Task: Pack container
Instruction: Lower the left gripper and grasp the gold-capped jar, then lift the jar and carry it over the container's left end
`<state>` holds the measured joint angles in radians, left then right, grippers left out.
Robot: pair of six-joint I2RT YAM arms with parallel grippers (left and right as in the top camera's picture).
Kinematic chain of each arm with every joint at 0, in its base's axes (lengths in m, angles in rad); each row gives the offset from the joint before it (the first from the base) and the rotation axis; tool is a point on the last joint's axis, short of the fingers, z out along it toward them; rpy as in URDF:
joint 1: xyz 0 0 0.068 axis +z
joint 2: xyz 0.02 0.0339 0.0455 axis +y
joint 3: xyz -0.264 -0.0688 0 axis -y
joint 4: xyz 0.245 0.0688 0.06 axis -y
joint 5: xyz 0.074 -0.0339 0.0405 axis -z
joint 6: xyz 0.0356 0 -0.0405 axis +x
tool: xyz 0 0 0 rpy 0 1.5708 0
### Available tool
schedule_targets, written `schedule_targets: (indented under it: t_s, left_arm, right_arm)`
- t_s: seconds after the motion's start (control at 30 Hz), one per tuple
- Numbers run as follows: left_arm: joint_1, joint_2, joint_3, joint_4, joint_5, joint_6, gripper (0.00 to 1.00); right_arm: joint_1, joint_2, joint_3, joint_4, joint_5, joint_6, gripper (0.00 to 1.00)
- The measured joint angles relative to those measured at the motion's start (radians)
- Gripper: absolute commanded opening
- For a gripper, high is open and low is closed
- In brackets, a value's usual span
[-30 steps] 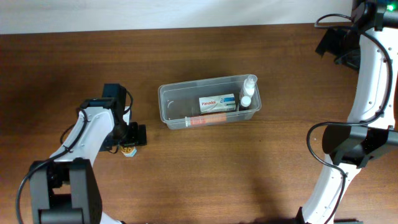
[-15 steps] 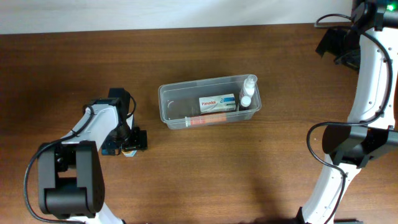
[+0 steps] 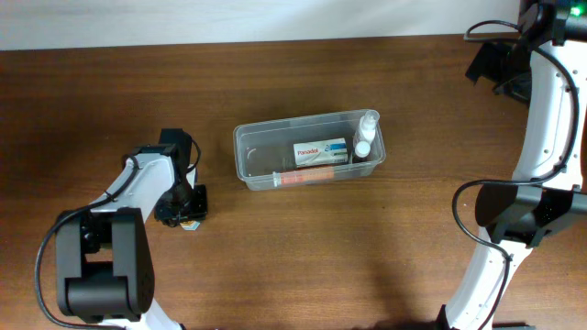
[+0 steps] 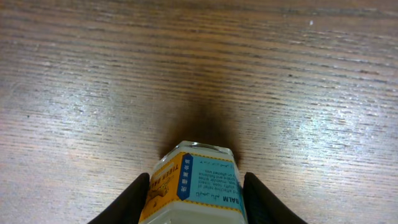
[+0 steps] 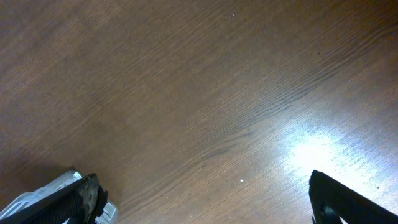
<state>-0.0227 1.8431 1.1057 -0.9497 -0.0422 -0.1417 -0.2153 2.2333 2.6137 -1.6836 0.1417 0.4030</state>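
Overhead and wrist views of the table (image 3: 385, 247). The container (image 3: 260, 152), a clear tub, lies about midway between the table's left and right edges, long side running left to right and slightly skewed.

Inside it:
- A white Panadol box (image 3: 320, 152) lies flat right of the tub's middle.
- A white bottle (image 3: 366, 136) stands at the right end wall.
- A slim reddish item (image 3: 303, 177) lies along the near wall; what it is cannot be told.

The tub's left end is bare.

The left claw (image 4: 196, 194) is down at the table surface, left of the container and apart from it. It is closed on a small balm jar (image 4: 198, 177). In the left wrist view both dark fingers (image 4: 134, 200) press the jar's sides, and its orange and blue label faces up.

The right claw (image 5: 205, 208) is over the table's far right corner, well apart from the container. Its jaws are spread wide, with only bare wood between them.
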Motion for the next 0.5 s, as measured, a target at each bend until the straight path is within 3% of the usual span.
schedule_targets:
  t_s: [0.5]
  left_arm:
    - [0.000,0.002,0.053,0.050,0.001,0.002,0.26]
  right_arm:
    - [0.000,0.000,0.000,0.000,0.000,0.000,0.98]
